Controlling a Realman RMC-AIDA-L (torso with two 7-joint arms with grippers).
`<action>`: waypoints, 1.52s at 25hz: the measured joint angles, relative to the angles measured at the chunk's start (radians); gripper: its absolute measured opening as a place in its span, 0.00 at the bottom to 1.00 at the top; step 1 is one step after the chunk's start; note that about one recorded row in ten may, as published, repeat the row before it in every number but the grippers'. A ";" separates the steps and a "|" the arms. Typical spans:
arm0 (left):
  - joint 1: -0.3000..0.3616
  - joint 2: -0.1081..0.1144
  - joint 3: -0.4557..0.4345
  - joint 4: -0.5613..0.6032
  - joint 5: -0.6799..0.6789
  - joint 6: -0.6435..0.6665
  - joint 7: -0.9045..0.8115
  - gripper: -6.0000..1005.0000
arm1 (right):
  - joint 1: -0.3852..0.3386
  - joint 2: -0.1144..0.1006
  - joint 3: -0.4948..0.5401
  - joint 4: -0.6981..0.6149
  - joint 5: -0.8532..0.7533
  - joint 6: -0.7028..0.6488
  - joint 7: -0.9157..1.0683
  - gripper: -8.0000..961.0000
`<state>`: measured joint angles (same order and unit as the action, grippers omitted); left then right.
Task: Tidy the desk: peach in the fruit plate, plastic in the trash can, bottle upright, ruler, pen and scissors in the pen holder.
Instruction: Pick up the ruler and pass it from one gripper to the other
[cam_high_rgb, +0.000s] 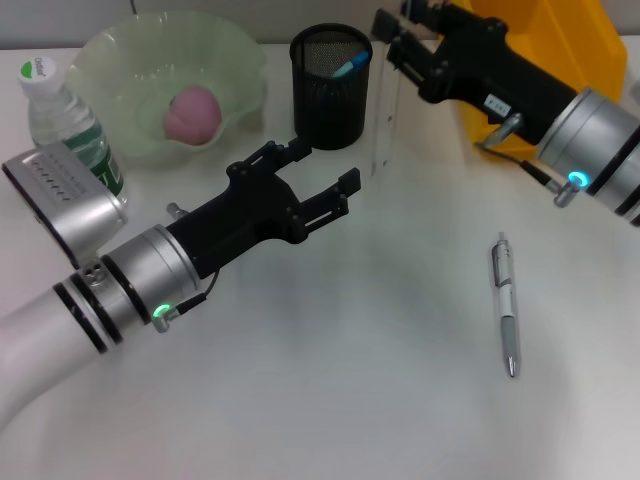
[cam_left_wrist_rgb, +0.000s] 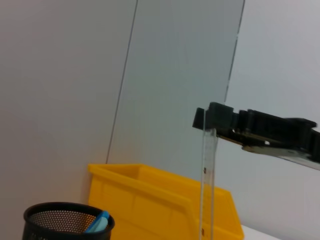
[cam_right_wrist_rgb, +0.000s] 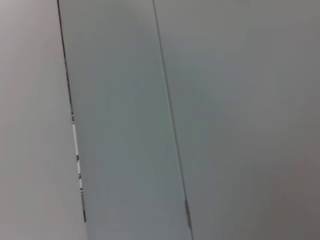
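Ruler (cam_high_rgb: 384, 110) faint, transparent, hanging from right tool (cam_high_rgb: 392, 35).

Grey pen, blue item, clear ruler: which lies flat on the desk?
The grey pen; the blue item stands in the holder, the clear ruler hangs from the right pincer.

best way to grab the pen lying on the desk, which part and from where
Probably the middle of the pen, around its barrel, coming straight down from above. It lies flat on the bare table, nearly lengthwise toward the robot, tip nearest, so the jaws should close across its narrow width from either side. Nothing crowds it. The right gripper is busy holding the clear ruler; the left gripper hangs open.
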<state>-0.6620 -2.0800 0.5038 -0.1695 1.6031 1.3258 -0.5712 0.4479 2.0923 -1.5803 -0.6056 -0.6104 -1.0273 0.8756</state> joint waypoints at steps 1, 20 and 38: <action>-0.005 0.000 -0.019 -0.021 0.001 -0.018 0.019 0.74 | 0.001 0.000 -0.016 0.005 0.014 0.000 -0.008 0.40; -0.020 -0.001 -0.123 -0.103 0.005 -0.107 0.047 0.73 | 0.007 0.000 -0.206 0.030 0.160 -0.012 -0.055 0.40; -0.018 -0.002 -0.158 -0.116 0.004 -0.131 0.069 0.73 | 0.017 0.000 -0.272 0.035 0.222 -0.003 -0.079 0.41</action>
<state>-0.6796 -2.0816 0.3463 -0.2856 1.6076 1.1946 -0.5019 0.4648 2.0923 -1.8527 -0.5705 -0.3882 -1.0307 0.7965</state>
